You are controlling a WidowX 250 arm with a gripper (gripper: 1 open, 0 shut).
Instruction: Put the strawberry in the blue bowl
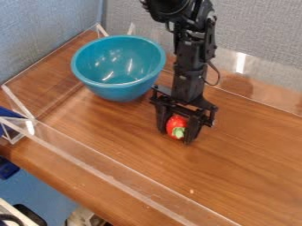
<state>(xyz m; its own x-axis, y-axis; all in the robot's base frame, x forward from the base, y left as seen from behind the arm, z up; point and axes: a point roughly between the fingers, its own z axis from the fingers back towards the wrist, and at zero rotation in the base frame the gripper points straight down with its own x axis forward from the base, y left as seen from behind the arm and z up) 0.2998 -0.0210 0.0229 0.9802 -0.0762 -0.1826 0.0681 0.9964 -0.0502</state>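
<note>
Red strawberry (176, 125) clamped in tool (179, 129), low on wooden desk (106, 150) | right of and nearer than blue bowl (117, 66), apart from it | tool pointing down

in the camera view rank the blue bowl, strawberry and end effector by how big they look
1. blue bowl, clearly largest
2. end effector, shut on the strawberry, its fingers spanning more than the fruit
3. strawberry, smallest

The bowl sits farther back yet still looks largest, so the order seems safe.
</note>
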